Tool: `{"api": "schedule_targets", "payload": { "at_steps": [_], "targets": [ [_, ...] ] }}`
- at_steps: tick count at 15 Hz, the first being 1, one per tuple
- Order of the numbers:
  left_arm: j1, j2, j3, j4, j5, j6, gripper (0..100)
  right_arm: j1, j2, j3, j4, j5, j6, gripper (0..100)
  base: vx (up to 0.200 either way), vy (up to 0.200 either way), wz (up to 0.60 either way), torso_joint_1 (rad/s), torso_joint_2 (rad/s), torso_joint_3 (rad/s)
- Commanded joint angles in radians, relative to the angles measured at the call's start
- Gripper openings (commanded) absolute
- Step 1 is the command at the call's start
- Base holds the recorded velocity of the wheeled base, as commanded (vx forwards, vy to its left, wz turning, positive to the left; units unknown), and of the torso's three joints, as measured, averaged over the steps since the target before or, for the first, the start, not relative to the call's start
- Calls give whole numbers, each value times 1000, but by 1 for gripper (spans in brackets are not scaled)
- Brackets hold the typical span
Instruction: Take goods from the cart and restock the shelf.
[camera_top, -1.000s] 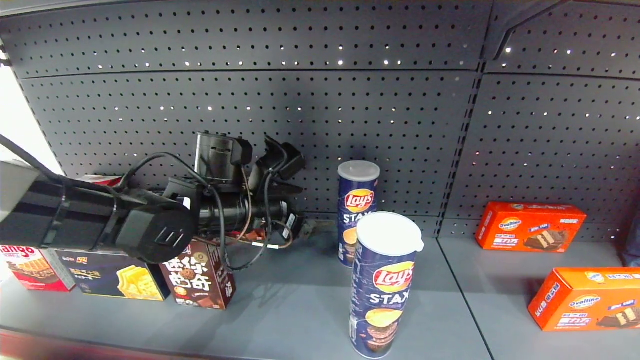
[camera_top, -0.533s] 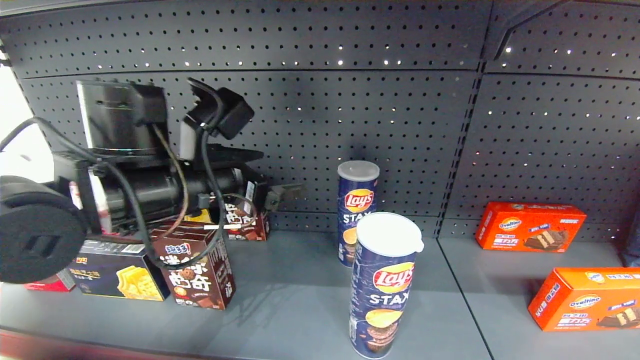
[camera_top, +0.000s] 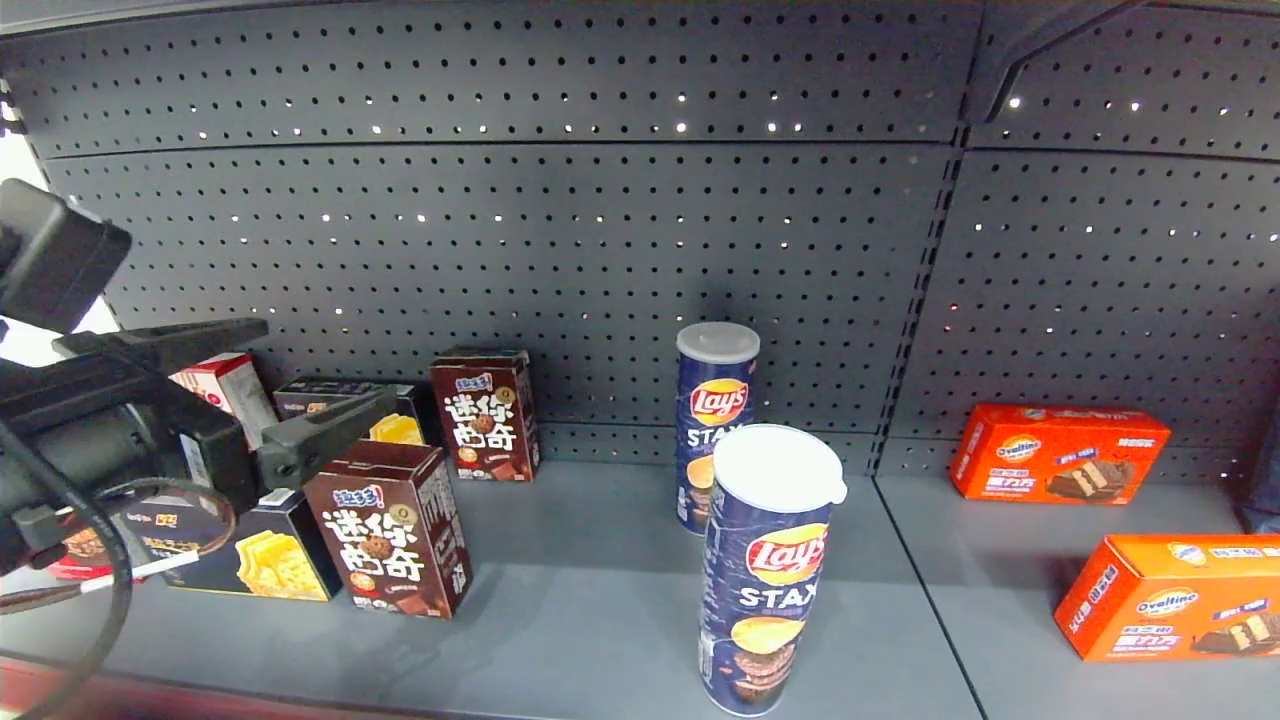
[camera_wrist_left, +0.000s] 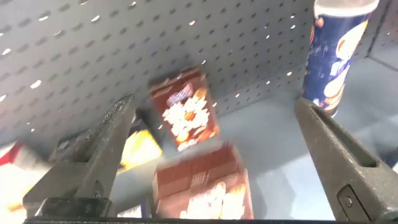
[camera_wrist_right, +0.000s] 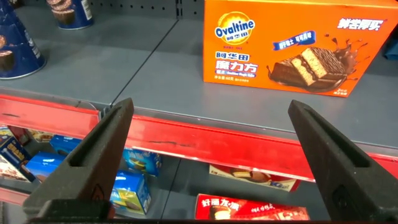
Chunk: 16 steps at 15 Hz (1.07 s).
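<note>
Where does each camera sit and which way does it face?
Head view: on the robot's head, facing forward and down at the shelf; the open left gripper shows at left.
Left wrist view: on the left wrist, facing the rear brown box against the pegboard; its open fingers frame it.
Right wrist view: on the right wrist, facing the front orange box at the shelf edge; the open right gripper frames it.
Shared: head and left wrist views both show that brown box.
</note>
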Motion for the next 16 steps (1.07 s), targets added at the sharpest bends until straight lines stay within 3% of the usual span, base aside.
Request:
{"api": "schedule_targets", "payload": {
  "at_steps": [1, 4, 8, 10, 11, 16],
  "targets": [
    [51, -108, 76, -1, 2, 0, 100, 0, 2, 0, 0, 1, -1, 100, 0, 0, 0, 0, 0, 0],
    [115, -190, 153, -21, 16, 3, 100, 0, 2, 0, 0, 1, -1, 100, 0, 0, 0, 0, 0, 0],
    [125, -351, 282, -7, 97, 2, 100, 0, 2, 0, -1, 1, -1, 100, 0, 0, 0, 0, 0, 0],
    [121, -384, 280, 24, 93, -13, 100, 0, 2, 0, -1, 1, 1, 100, 0, 0, -600, 5, -2, -2],
    [121, -382, 273, 22, 91, -38, 100, 0, 2, 0, 0, 1, -1, 100, 0, 0, 0, 0, 0, 0],
    [123, -420, 265, 27, 94, -70, 100, 0, 2, 0, -1, 1, 1, 100, 0, 0, 0, 0, 0, 0]
  ]
}}
